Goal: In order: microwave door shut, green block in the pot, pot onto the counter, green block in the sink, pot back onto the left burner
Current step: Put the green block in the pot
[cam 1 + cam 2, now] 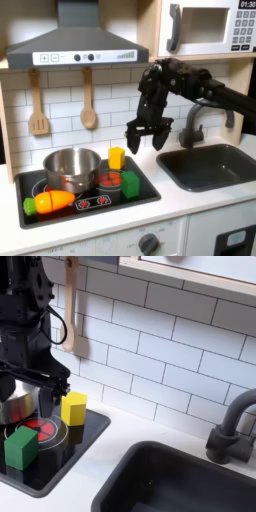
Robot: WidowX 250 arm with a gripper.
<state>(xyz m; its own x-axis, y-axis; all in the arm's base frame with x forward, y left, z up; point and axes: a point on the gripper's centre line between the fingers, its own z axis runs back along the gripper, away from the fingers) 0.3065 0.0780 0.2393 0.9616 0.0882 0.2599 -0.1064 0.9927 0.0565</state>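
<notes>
Nearest the camera in the first exterior view is the white counter (190, 205), its front strip running under the black cooktop. Going from the first exterior view's left: an orange carrot toy (50, 202) lies at the cooktop's front corner, and the pot (70, 168) stands behind it on the left burner (42, 187), lidless and, as far as can be seen, empty. Next come the yellow block (116, 157) and, just in front of it, the green block (130, 184) on the right-hand burner. The gripper (146, 138) hangs above and just right of the blocks, fingers spread and holding nothing. Further right sits the sink (215, 165) with its faucet, and overhead the microwave door (205, 28) looks flush with its cabinet.

Judging by that, the door step seems done. The green block is not yet in the pot, so picking it up looks like the step in hand, with both drags and the sink drop still left.
</notes>
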